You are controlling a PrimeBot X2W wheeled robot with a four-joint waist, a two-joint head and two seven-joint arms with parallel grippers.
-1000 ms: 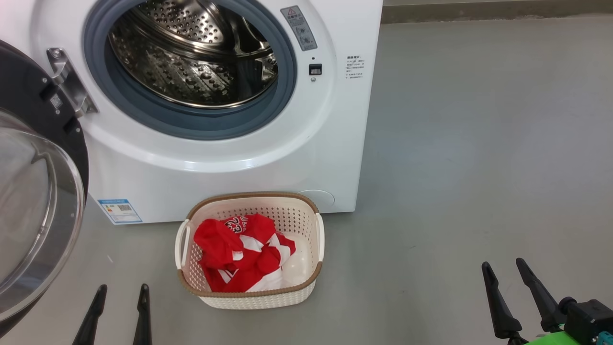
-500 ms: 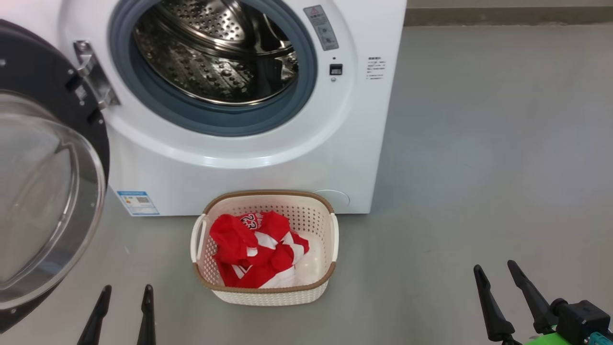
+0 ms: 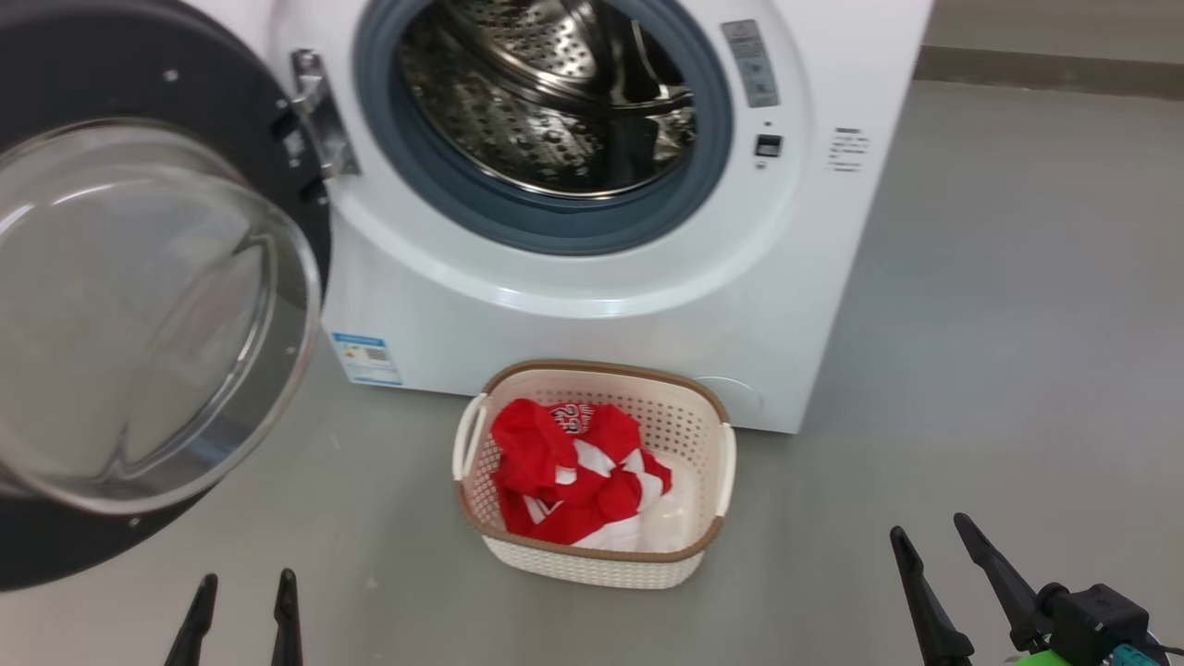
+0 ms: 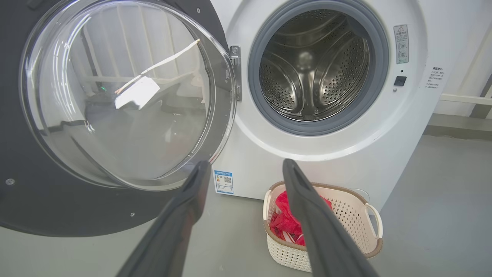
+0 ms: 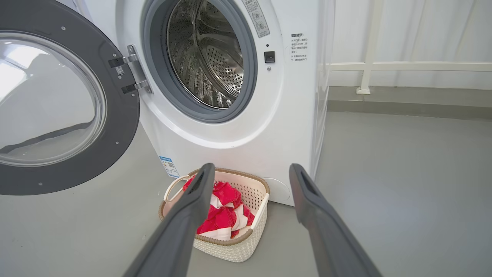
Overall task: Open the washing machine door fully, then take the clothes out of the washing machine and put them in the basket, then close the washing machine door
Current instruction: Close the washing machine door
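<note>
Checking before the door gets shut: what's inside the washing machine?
Inside the washing machine I see the bare perforated steel drum, no fabric. The drum's near bottom is hidden behind the grey gasket. The red clothes lie in the basket.

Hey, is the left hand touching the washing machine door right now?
Apart. In the head view, bare grey floor shows between the open left hand and the black rim of the washing machine door.

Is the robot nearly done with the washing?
No. So far: the washing machine door stands wide open, the drum looks empty, and the red clothes lie in the basket. In hand: nothing; the left end effector and right end effector are both open and hold nothing. Left: loading the clothes into the drum and shutting the door.
</note>
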